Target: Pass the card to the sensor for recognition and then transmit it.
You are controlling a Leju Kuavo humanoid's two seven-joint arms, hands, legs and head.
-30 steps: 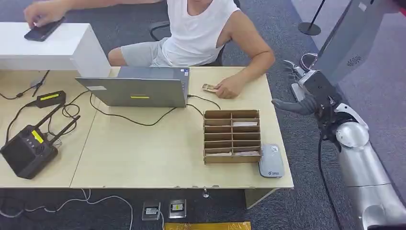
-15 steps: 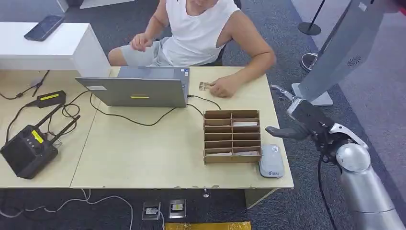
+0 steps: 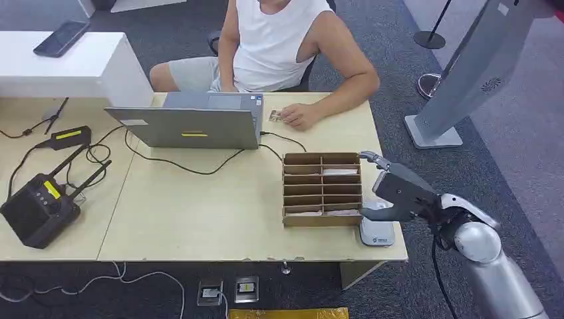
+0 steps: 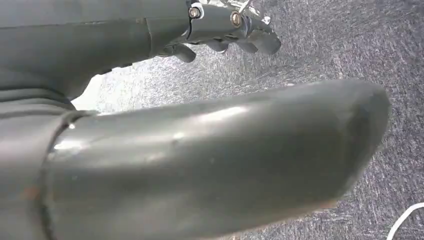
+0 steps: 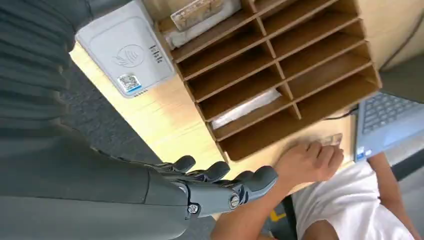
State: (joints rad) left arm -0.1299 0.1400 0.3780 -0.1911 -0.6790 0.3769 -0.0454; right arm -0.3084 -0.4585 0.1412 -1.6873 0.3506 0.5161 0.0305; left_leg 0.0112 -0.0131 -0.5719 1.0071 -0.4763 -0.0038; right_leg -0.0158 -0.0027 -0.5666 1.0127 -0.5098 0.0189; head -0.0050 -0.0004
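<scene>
Swinging in from the right, the right hand [image 3: 399,193] is now hovering empty with fingers loosely spread over the sensor [image 3: 377,229], while cards are lying in the cardboard organizer [image 3: 322,189] just left, long axes running left-right.

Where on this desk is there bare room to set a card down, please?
Widest bare patch: between the laptop cable and the desk front edge, left of the cardboard organizer. Crowded: the right edge, with card reader and right hand.

The right hand [image 3: 399,191] hides part of the sensor [image 3: 377,232]; a person's hand [image 3: 299,116] partly covers a small card [image 3: 274,116].
</scene>
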